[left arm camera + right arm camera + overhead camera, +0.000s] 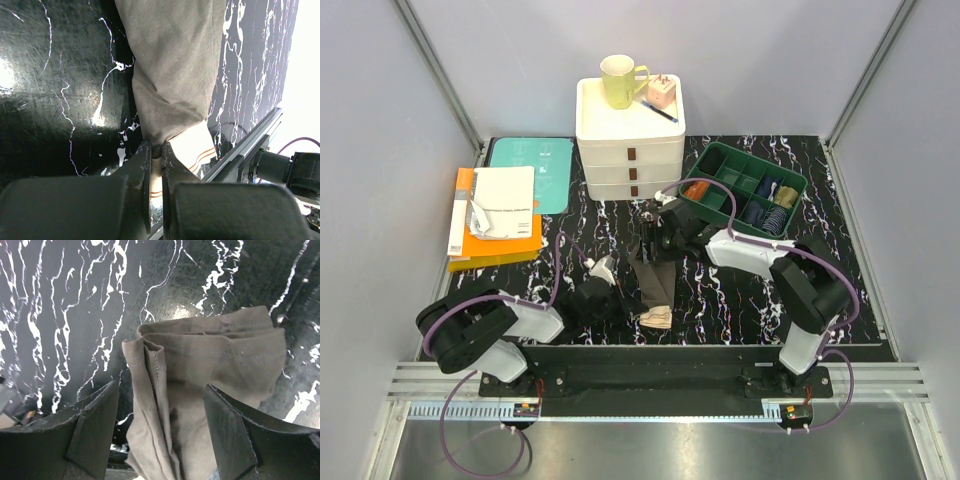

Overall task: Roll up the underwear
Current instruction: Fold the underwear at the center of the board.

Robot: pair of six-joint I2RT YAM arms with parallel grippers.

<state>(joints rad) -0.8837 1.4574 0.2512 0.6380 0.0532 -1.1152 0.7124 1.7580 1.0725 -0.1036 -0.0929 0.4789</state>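
The dark olive-brown underwear (pixel 655 285) lies folded into a long narrow strip on the black marbled table, its beige striped waistband (pixel 197 147) at the near end. My left gripper (pixel 156 150) is shut on that waistband edge, low over the table (pixel 632 308). My right gripper (pixel 162 390) stands open over the far end, where the hemmed leg openings of the underwear (pixel 215 365) lie between its fingers, not pinched. In the top view the right gripper (pixel 655 238) sits just in front of the drawers.
A white drawer unit (pixel 630 150) carries a yellow-green mug (pixel 620 80) and a pink item (pixel 662 92). A green divided tray (pixel 715 165) with sock bundles is at the back right. Books (pixel 500 220) and a teal folder (pixel 542 165) lie at the left.
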